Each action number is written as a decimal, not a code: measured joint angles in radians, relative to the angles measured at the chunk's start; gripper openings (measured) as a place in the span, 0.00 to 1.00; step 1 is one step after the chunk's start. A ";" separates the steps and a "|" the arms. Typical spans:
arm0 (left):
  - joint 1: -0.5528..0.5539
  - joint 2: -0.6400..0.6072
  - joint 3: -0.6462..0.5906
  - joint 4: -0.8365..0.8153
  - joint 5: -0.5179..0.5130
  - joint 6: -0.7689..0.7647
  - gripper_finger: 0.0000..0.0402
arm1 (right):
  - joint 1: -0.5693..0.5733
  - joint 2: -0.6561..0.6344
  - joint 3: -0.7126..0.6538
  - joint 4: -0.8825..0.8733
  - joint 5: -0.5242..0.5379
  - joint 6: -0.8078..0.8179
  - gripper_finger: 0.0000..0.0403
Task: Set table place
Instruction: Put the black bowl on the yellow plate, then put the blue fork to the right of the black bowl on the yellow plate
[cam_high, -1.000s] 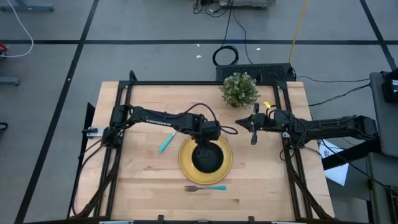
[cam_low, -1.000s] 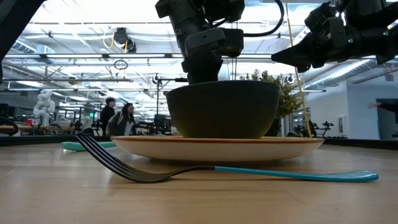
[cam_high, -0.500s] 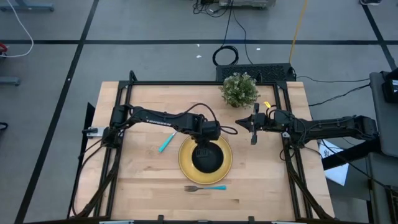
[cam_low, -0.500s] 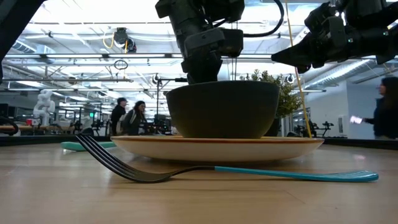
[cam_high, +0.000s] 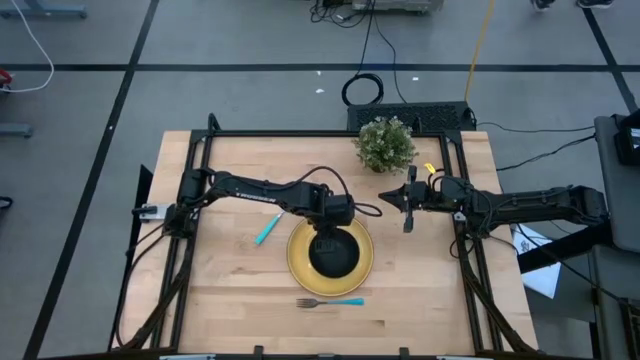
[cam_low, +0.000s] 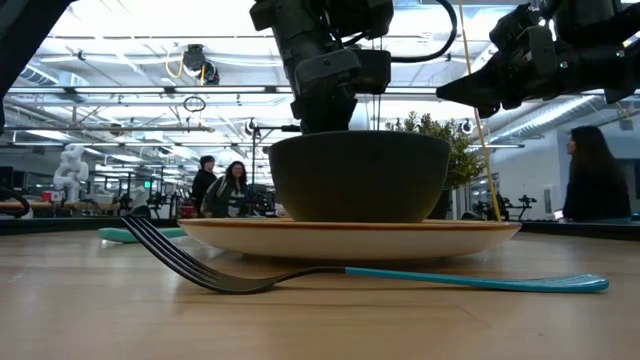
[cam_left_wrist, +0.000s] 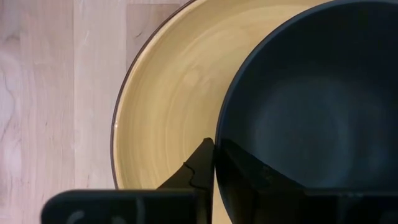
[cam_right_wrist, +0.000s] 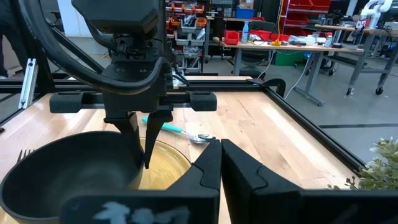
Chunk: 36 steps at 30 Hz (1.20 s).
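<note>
Black bowl (cam_high: 333, 253) sits on yellow plate (cam_high: 298, 262), frame centre; left pincer (cam_right_wrist: 143, 148) straddles its rim, fingers barely parted. Right pincer (cam_high: 405, 200) closed, idle. Next, you free the rim, then fetch the spoon (cam_high: 267, 229).

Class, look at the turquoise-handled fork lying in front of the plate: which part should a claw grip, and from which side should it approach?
Grip the fork at its turquoise handle, coming straight down from above. It lies flat on the table apart from the yellow plate, so nothing crowds it. The handle is straight and narrow; fingers closing across it should fit, while the curved tines offer a poorer hold.
</note>
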<state>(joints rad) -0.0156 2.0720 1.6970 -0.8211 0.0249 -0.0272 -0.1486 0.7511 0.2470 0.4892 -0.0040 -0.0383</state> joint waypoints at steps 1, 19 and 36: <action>0.000 0.000 0.000 0.000 0.000 0.000 0.08 | 0.000 0.000 0.000 0.000 0.000 0.000 0.00; 0.000 0.000 0.000 -0.002 -0.035 -0.013 0.34 | 0.000 0.000 0.000 0.000 0.000 0.001 0.00; 0.000 -0.001 0.001 -0.021 -0.027 0.000 0.52 | 0.000 0.000 0.000 0.000 0.000 0.001 0.00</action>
<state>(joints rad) -0.0158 2.0708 1.6978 -0.8417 -0.0018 -0.0269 -0.1486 0.7511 0.2470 0.4892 -0.0040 -0.0376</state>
